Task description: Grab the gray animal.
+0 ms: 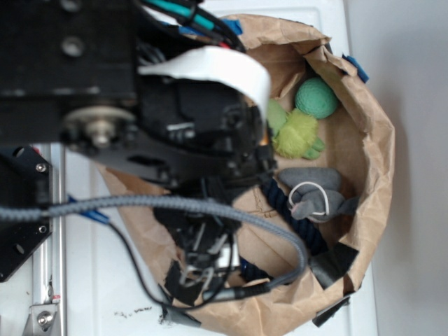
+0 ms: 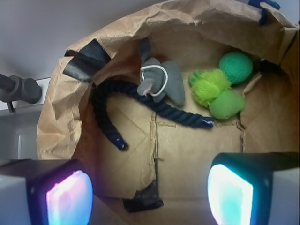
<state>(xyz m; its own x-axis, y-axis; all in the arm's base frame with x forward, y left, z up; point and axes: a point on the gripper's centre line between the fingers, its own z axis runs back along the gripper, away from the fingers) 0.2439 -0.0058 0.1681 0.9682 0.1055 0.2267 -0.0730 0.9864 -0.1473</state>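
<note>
Inside the crumpled brown paper basket [image 2: 56, 117], the small soft gray plush animal [image 2: 161, 82] is seen lying on the dark navy twisted rope [image 2: 105, 117].
Beside the rope, a lime-green fuzzy plush toy [image 2: 211, 86] is found; the gripper [image 2: 150, 192] is held wide apart above the basket, empty.

Your exterior view looks straight down from above, close, with the arm's black body blocking its left half. Your wrist view looks forward and down into the paper bag [image 2: 61, 117] from well above its floor. Both share the bag's interior and the gray animal [image 1: 318, 192].
</note>
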